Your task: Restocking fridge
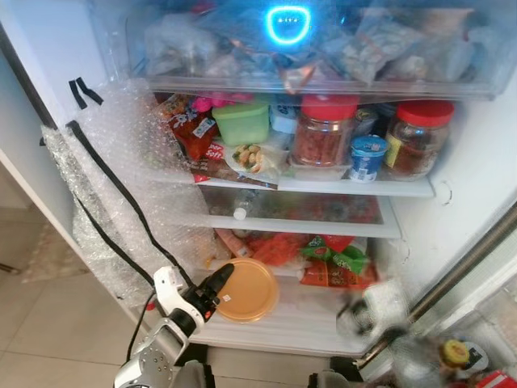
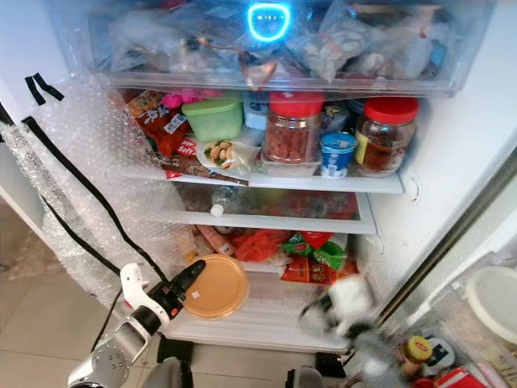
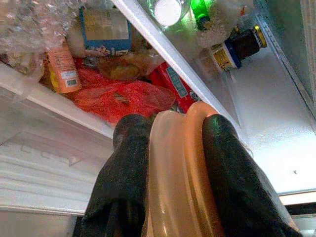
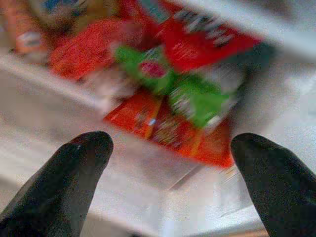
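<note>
orange plastic, the round lidded container (image 1: 245, 289) sits clamped by its rim between the two fingers of the left end effector (image 1: 220, 284), tilted just ahead of it in front of the bottom shelf (image 1: 283, 319), while the right end effector (image 4: 168, 163), fingers spread apart and empty, hangs blurred off to the far side.

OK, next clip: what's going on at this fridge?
The robot stands at the open fridge. Its left gripper is shut on the edge of a round orange container held in the air in front of the lowest shelf. The right gripper is open and holds nothing, blurred in front of that shelf near the red and green packets.
</note>
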### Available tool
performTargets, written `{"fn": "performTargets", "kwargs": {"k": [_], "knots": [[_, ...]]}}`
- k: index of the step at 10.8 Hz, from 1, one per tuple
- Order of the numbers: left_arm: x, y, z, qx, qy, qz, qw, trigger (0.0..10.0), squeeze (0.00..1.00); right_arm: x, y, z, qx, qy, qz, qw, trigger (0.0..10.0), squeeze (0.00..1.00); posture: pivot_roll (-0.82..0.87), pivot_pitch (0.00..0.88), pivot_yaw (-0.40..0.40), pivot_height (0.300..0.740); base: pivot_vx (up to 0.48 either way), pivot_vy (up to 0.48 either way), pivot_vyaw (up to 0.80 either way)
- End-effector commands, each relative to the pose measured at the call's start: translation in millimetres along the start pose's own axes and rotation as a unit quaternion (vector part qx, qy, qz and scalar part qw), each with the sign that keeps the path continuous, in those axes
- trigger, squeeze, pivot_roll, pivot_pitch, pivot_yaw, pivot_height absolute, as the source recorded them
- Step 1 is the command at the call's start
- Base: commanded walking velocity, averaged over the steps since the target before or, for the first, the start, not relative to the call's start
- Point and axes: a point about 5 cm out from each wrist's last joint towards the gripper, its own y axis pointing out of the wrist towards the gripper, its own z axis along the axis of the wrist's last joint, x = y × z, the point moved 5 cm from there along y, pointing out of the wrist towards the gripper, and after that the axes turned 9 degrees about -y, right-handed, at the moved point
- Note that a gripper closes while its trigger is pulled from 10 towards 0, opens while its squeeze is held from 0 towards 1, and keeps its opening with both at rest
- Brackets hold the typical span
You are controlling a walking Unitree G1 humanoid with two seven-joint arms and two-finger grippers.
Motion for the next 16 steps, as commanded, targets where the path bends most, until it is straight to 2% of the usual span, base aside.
{"fn": "performTargets", "kwargs": {"k": [1,2,4,6,7,10,12,14,16], "knots": [[1.8,1.8,3,0.002,0.006,-0.003,1.000,10.0,0.00,0.5,-0.8,-3,-0.005,-0.002,0.006,1.000,10.0,0.00,-0.13,0.000,0.019,0.638,0.000,0.000,0.00],[1.3,1.9,4,0.002,0.008,-0.002,1.000,10.0,0.00,-24.2,-9.2,-22,-0.044,0.010,0.062,0.997,10.0,0.00,-0.13,0.000,0.020,0.638,0.000,0.000,0.00],[1.2,3.0,7,0.009,0.019,0.004,1.000,10.0,0.00,-31.2,-21.9,-53,-0.118,0.007,0.059,0.991,10.0,0.00,-0.13,0.000,0.021,0.638,0.000,0.000,0.00],[20.8,11.4,12,0.008,0.034,-0.030,0.999,10.0,0.00,-41.6,-39.5,-83,-0.191,0.056,0.045,0.979,10.0,0.00,-0.13,0.000,0.021,0.638,0.000,0.000,0.00],[26.3,15.9,15,0.012,0.048,-0.034,0.998,10.0,0.00,-46.7,-46.4,-92,-0.212,0.063,0.045,0.974,10.0,0.00,-0.12,0.000,0.021,0.638,0.000,0.000,0.00],[38.9,25.9,20,0.017,0.066,-0.048,0.997,10.0,0.00,-49.0,-52.3,-99,-0.233,0.083,0.034,0.968,10.0,0.00,-0.12,0.000,0.023,0.638,0.084,0.000,0.00],[39.3,27.8,19,0.017,0.064,-0.049,0.997,10.0,0.00,-45.5,-52.1,-100,-0.236,0.092,0.026,0.967,10.0,0.00,-0.12,0.000,0.020,0.638,0.306,0.000,0.00],[37.8,28.7,17,0.015,0.061,-0.046,0.997,10.0,0.00,-43.3,-54.6,-104,-0.245,0.102,0.028,0.964,10.0,0.00,-0.12,0.000,0.019,0.638,0.341,0.000,-0.60],[37.4,29.6,14,0.012,0.058,-0.045,0.997,10.0,0.00,-40.2,-60.5,-111,-0.258,0.094,0.026,0.961,10.0,0.00,-0.12,0.000,0.020,0.638,0.339,0.000,0.00]]}}
